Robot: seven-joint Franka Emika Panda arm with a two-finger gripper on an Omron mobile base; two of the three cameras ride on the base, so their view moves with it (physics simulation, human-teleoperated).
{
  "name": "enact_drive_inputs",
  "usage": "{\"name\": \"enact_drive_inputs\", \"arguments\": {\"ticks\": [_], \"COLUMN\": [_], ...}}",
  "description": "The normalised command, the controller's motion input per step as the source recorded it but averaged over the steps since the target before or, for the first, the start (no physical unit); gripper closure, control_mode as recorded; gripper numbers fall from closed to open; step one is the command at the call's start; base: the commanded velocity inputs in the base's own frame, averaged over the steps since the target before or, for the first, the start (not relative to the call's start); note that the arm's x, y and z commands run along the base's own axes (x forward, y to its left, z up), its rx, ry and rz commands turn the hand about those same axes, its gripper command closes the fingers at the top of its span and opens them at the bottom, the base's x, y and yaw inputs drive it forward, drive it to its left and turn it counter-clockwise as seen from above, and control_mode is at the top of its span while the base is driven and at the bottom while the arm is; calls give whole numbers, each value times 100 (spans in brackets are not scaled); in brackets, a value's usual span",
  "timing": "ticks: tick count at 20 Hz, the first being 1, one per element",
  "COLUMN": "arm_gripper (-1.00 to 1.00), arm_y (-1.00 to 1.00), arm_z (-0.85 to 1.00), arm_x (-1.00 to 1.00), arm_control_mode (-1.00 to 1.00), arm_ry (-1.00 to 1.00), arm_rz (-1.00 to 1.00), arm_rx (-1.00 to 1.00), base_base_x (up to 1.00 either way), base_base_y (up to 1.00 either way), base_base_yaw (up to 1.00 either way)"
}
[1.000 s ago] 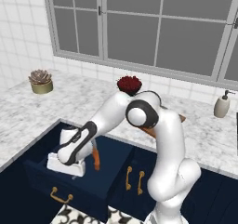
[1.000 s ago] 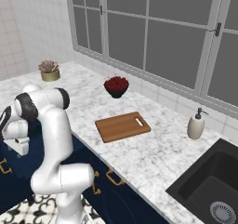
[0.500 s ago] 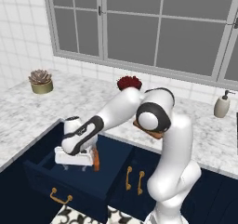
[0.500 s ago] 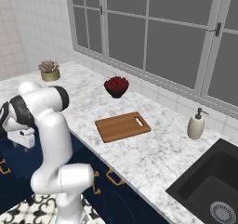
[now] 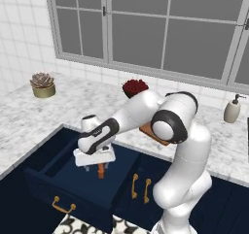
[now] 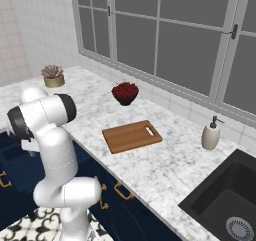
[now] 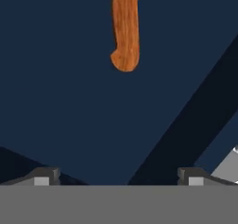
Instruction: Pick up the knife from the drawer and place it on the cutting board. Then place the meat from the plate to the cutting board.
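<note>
Left base view has the arm bent down into the pulled-out navy drawer (image 5: 73, 172), claw (image 5: 96, 167) hanging just above the knife (image 5: 101, 171), fingers spread wide with nothing between them. Hand view agrees: the orange-brown handle lies on the drawer floor, and both finger tips (image 7: 45, 175) sit far apart, not touching it. Blade isn't visible from there. Over in the right base view the cutting board (image 6: 132, 136) lies bare on the marble counter (image 6: 165, 170), with the dark bowl of berries (image 6: 125, 93) behind it, a soap dispenser (image 6: 210, 134) to the right and a small potted succulent (image 6: 53, 76) far left. No readable labels or writing on anything.
</note>
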Motion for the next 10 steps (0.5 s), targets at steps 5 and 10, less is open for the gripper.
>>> {"name": "enact_drive_inputs", "arguments": {"ticks": [5, 10], "arm_gripper": [-100, -100], "arm_y": [-29, -5], "arm_z": [-10, -8], "arm_x": [31, 26], "arm_control_mode": [-100, -100], "arm_ry": [-14, -13], "arm_rz": [1, 0], "arm_rx": [0, -5], "base_base_x": [0, 0], "base_base_y": [0, 0], "base_base_yaw": [0, 0]}}
